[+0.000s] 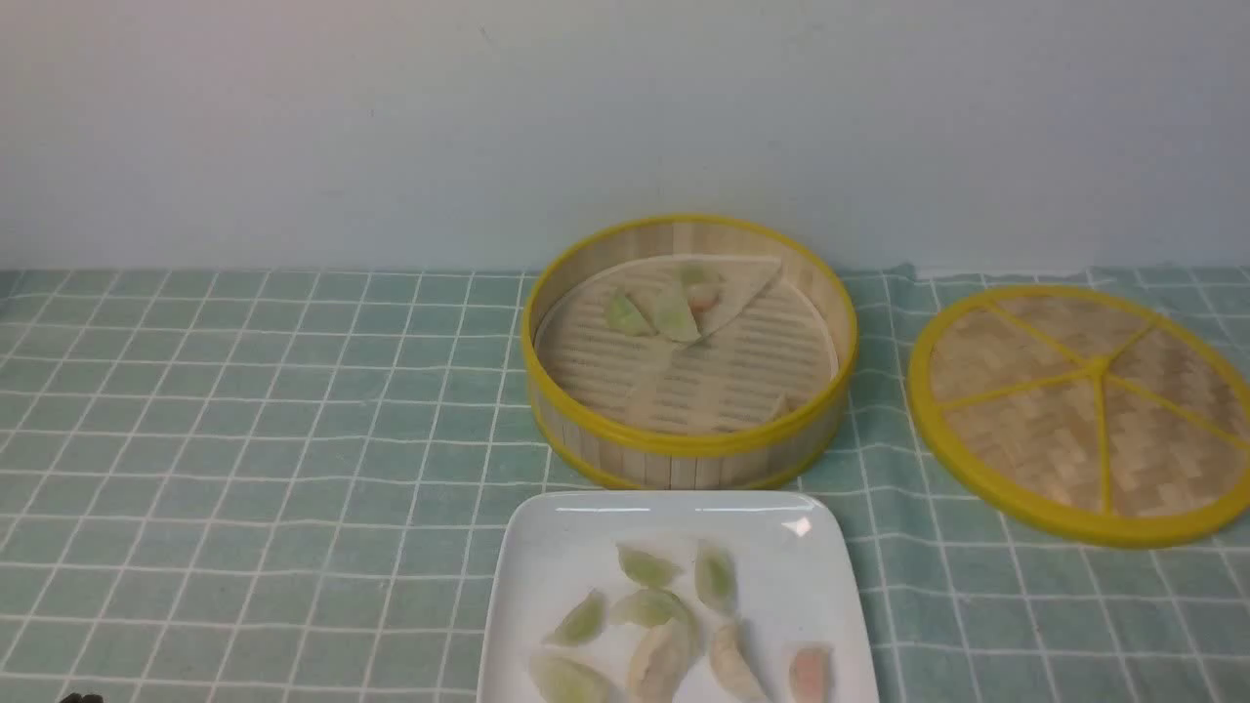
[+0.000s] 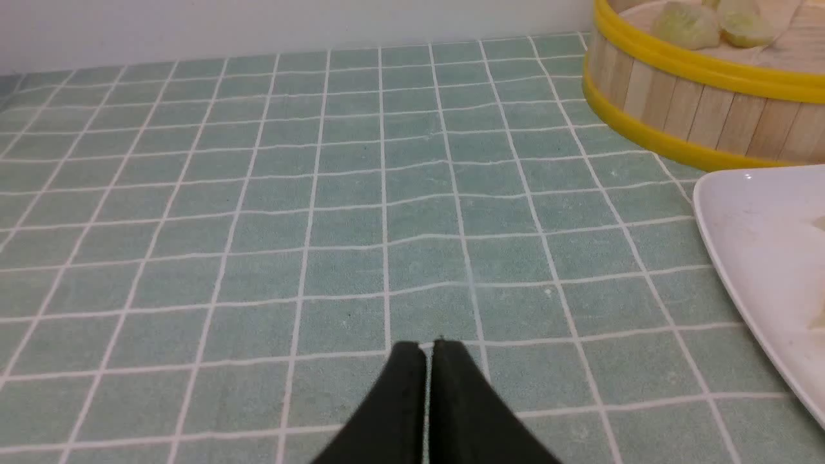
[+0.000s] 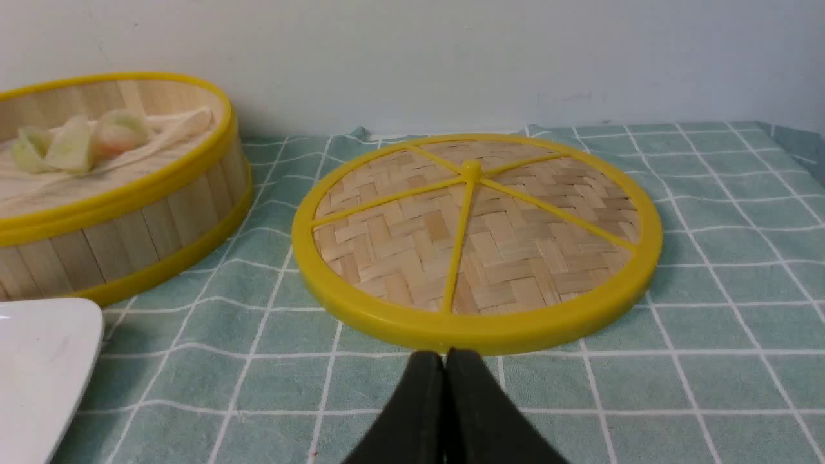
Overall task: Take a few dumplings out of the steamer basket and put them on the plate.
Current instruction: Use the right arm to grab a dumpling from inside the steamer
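Observation:
The steamer basket (image 1: 688, 454) stands mid-table near the wall with three dumplings (image 1: 669, 314) left at its far side on the paper liner. The white plate (image 1: 547, 547) lies in front of it with several dumplings (image 1: 656, 610), mostly pale green, one pink-orange (image 1: 809, 672). My left gripper (image 2: 428, 347) is shut and empty, low over the cloth left of the plate (image 2: 747, 258) and basket (image 2: 683, 122). My right gripper (image 3: 445, 354) is shut and empty, just before the lid's near rim; the basket (image 3: 122, 225) and a plate corner (image 3: 45, 361) lie to its left.
The flat woven lid (image 1: 1084, 410) with yellow rim lies on the green checked cloth (image 1: 244, 420) right of the basket; it also shows in the right wrist view (image 3: 477, 238). A pale wall runs along the table's far edge.

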Controlling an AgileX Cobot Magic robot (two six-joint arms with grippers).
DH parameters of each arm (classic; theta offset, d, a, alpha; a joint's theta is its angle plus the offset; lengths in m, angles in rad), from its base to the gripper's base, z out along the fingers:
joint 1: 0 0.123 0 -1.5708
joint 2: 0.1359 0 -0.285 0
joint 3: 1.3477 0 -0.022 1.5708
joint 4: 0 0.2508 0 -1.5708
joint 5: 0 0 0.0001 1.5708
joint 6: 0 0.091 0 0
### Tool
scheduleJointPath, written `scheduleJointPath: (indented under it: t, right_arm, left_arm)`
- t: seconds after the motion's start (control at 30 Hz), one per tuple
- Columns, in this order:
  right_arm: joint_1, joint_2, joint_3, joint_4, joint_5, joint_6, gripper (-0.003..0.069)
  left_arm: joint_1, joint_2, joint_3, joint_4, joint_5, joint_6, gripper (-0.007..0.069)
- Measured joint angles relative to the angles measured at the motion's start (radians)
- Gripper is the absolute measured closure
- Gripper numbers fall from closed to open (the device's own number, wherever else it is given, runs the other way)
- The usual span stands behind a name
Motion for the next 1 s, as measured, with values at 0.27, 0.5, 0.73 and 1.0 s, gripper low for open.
scheduleJointPath:
  t: [0.27, 0.5, 0.73, 1.0]
  right_arm:
    - [0.000, 0.000, 0.000, 0.000, 0.000, 0.000, 0.0673]
    - [0.000, 0.000, 0.000, 0.000, 0.000, 0.000, 0.0673]
    - [0.000, 0.000, 0.009, 0.050, -0.071, 0.050, 0.0673]
    - [0.000, 0.000, 0.010, 0.382, -0.437, 0.245, 0.0673]
  left_arm:
    - [0.000, 0.000, 0.000, 0.000, 0.000, 0.000, 0.0631]
    - [0.000, 0.000, -0.001, 0.000, 0.000, 0.000, 0.0631]
    - [0.000, 0.000, -0.001, 0.000, 0.000, 0.000, 0.0631]
    - [0.000, 0.000, -0.001, 0.000, 0.001, 0.000, 0.0631]
